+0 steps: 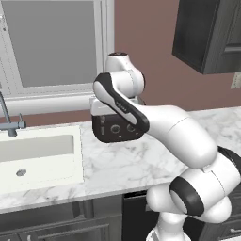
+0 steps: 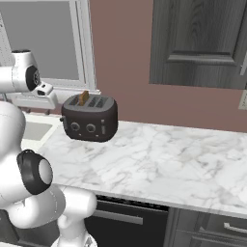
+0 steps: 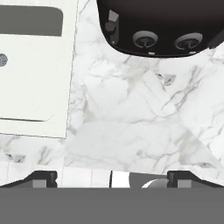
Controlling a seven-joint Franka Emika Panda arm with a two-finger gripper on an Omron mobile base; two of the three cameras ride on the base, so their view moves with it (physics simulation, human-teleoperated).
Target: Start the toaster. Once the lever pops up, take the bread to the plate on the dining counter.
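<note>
The black toaster (image 2: 89, 118) stands at the back of a marble worktop (image 2: 169, 159), near the window. A thin brown slice of bread (image 2: 84, 97) sticks up from one of its slots. In the left base view my arm covers much of the toaster (image 1: 113, 131). The hand view looks down on the toaster's front (image 3: 162, 26), showing two silver-ringed knobs and a small grey lever (image 3: 113, 18). My gripper (image 3: 112, 177) hangs over bare marble in front of the toaster, open wide and holding nothing. The plate and the dining counter are out of view.
A white sink (image 1: 37, 155) with a grey faucet (image 1: 9, 120) lies left of the toaster. A dark wall cabinet (image 2: 198, 43) hangs above the worktop to the right. Dark base cabinets run under the counter edge.
</note>
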